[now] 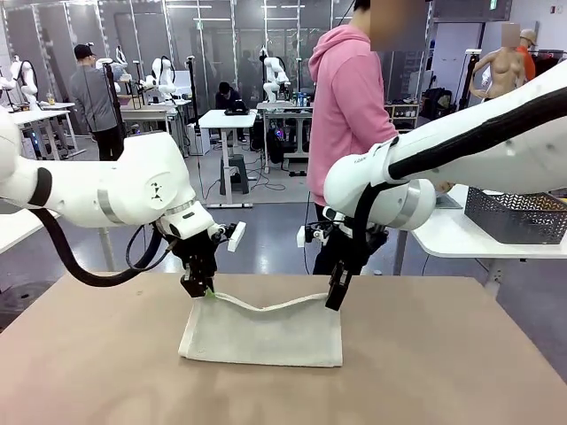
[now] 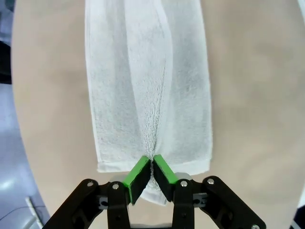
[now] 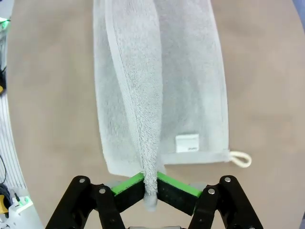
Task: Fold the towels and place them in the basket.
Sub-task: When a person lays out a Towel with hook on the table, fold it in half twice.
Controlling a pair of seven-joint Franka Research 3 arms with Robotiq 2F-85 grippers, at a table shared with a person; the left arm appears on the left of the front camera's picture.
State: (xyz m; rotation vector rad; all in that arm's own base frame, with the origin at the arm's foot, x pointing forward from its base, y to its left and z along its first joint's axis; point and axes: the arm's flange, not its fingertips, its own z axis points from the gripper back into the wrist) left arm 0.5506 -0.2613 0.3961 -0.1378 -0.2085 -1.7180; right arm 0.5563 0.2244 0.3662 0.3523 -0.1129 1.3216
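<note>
Fold step in hand. The off-white towel (image 1: 266,341) lies mid-desk (image 1: 89,372) with its far part flat. Its near edge is raised and sags between two grips.

The left fingers (image 1: 197,285) are clenched on the far-left end of that edge. In the wrist view, the green pads pinch a bunched ridge of cloth. The right fingers (image 1: 337,292) are clenched on the far-right end with the same thin pinch. The label (image 3: 187,143) and hanging loop (image 3: 240,159) sit on the flat layer at that end.

The basket (image 1: 518,217) is on a white table (image 1: 443,237) at far right, well apart from the towel.

To do it well:
- Draw the arms slightly apart to take out the sag.
- Carry both ends toward the far edge level and at the same pace.
- Match the corners, then lower onto the cloth before letting go.

Risks: the thin pinch may slip, the flat layer may drag, and uneven travel would skew the fold.
</note>
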